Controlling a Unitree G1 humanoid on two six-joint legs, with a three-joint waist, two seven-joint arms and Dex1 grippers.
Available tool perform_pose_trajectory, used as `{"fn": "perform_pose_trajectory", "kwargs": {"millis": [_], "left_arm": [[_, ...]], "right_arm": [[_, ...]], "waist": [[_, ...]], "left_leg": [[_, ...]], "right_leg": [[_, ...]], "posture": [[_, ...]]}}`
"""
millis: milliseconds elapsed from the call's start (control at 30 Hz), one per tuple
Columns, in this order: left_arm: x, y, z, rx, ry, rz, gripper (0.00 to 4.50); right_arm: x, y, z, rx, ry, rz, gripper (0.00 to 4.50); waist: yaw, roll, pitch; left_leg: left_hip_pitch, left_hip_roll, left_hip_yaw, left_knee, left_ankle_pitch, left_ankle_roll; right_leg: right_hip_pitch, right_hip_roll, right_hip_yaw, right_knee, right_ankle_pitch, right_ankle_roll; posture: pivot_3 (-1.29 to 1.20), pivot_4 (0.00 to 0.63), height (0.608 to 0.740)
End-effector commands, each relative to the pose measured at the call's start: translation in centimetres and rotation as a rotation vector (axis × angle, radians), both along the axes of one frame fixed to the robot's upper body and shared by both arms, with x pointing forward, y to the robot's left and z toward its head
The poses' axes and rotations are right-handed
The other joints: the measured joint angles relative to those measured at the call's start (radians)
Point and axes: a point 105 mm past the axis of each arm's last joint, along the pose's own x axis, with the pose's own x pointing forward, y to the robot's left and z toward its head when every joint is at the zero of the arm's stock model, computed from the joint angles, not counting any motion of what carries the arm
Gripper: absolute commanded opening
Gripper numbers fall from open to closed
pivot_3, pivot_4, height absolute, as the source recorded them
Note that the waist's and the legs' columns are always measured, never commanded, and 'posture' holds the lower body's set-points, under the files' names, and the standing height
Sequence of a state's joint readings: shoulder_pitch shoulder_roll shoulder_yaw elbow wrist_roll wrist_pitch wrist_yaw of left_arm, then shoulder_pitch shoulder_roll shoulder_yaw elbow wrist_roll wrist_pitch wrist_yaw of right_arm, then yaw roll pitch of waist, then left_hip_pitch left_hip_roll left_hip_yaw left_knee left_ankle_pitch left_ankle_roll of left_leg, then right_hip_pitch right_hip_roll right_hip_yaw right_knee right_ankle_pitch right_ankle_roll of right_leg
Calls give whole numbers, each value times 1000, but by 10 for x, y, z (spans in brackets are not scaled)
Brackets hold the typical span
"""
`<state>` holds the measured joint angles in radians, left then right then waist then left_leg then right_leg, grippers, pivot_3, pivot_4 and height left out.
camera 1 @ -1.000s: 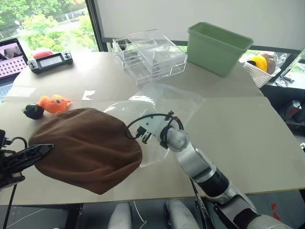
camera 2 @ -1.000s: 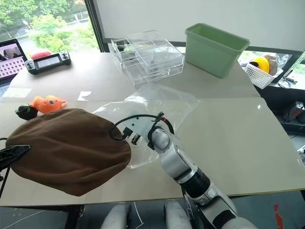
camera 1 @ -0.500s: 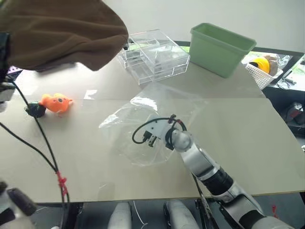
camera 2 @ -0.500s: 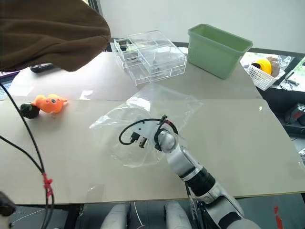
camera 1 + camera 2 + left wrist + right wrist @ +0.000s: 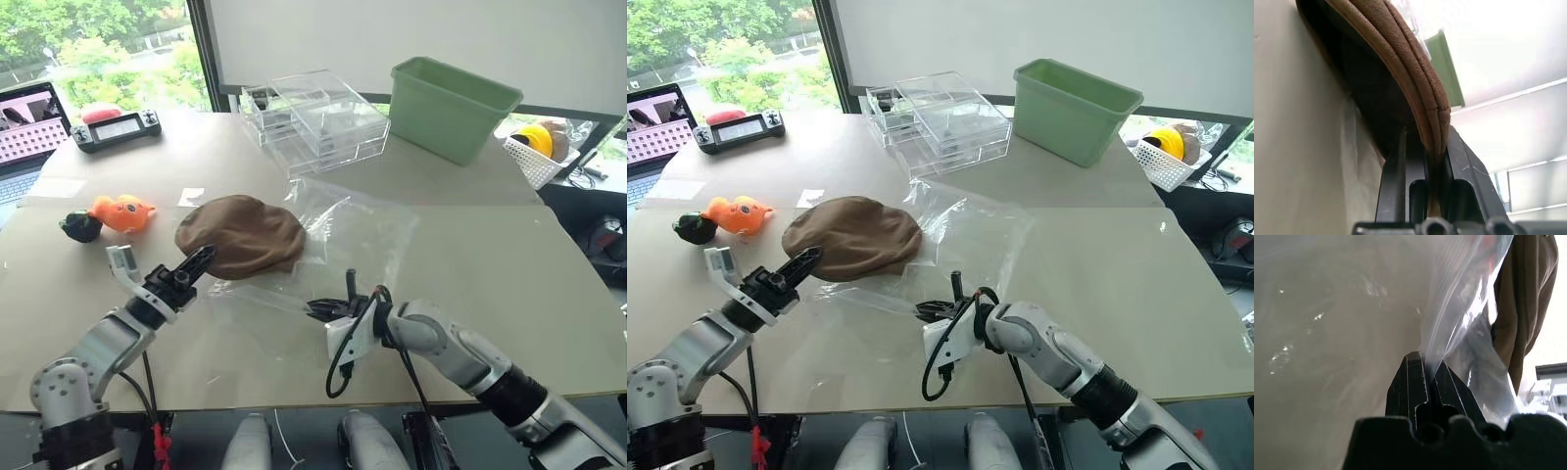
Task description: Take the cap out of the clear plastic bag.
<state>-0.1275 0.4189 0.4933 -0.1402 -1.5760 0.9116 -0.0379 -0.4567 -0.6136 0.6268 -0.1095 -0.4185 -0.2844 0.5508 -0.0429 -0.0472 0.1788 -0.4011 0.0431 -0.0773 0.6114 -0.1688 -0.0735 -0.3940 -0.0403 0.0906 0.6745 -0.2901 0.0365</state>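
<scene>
Cap: the brown cap (image 5: 241, 236) lies on the table (image 5: 490, 264), its right edge over the left edge of the clear plastic bag (image 5: 333, 235). Half a second ago it hung high in the air at the upper left; a second ago it was held up above the table's left part.
Left gripper: the left gripper (image 5: 192, 266) has come down from the raised position to table height, its fingers pinched together on the cap's near rim; the left wrist view shows the folded brown hem (image 5: 1422, 107) squeezed between them.
Right gripper: the right gripper (image 5: 321, 309) is clamped on the near edge of the bag, the film rising from between its closed fingers (image 5: 1418, 382) in the right wrist view. It now sits nearer the front edge of the table than before.
Bag: flattened and stretched toward the right gripper, where earlier it puffed up around that gripper.
Surroundings: orange plush toy (image 5: 122, 212), clear acrylic boxes (image 5: 318, 117), green bin (image 5: 451, 103) and handheld console (image 5: 116, 127) keep their places.
</scene>
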Motion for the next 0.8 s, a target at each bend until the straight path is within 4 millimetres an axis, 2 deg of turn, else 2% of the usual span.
{"fn": "perform_pose_trajectory", "kwargs": {"millis": [33,200,267,333,367,500,667,733,800], "left_arm": [[6,0,-16,60,43,32,42],[7,-1,-48,167,144,19,42],[7,4,-53,191,150,30,42],[4,7,-57,237,147,20,880],[1,9,-59,261,143,9,1059],[1,15,-63,328,112,-6,2652],[5,12,-64,349,90,-40,4317],[6,11,-64,356,82,-55,4500],[5,10,-62,378,63,-80,4500]], "right_arm": [[7,-3,14,11,-59,25,0],[27,-29,3,-45,29,-96,0],[29,-34,1,-43,56,-126,0],[31,-40,1,-32,82,-160,644],[32,-43,1,-22,94,-178,804],[26,-54,0,9,185,-220,2261],[14,-53,3,18,234,-214,3913],[8,-50,6,26,255,-203,4468],[-2,-42,17,77,299,-175,4468]], "waist": [[0,0,0],[1,0,0],[1,0,0],[1,0,0],[0,0,0],[0,2,-1],[0,7,-4],[0,9,-5],[0,10,-5]], "left_leg": [[2,0,0,0,0,0],[2,0,0,-1,0,0],[2,0,0,-1,0,0],[3,0,0,-2,0,0],[3,0,0,-2,0,0],[3,0,0,-3,0,0],[5,0,0,-3,0,0],[6,0,0,-3,0,0],[7,0,0,-3,0,0]], "right_leg": [[3,0,0,-2,0,0],[4,0,0,-4,1,-1],[4,0,-1,-4,2,-2],[5,0,-1,-4,2,-2],[5,0,-1,-4,2,-2],[5,0,-1,-5,1,-2],[7,0,-1,-5,-1,1],[7,0,0,-5,-1,1],[7,0,0,-5,-1,1]], "posture": [[0,150,735],[0,150,735],[0,150,735],[0,150,735],[0,150,735],[0,150,735],[0,150,735],[0,150,735],[0,150,735]]}}
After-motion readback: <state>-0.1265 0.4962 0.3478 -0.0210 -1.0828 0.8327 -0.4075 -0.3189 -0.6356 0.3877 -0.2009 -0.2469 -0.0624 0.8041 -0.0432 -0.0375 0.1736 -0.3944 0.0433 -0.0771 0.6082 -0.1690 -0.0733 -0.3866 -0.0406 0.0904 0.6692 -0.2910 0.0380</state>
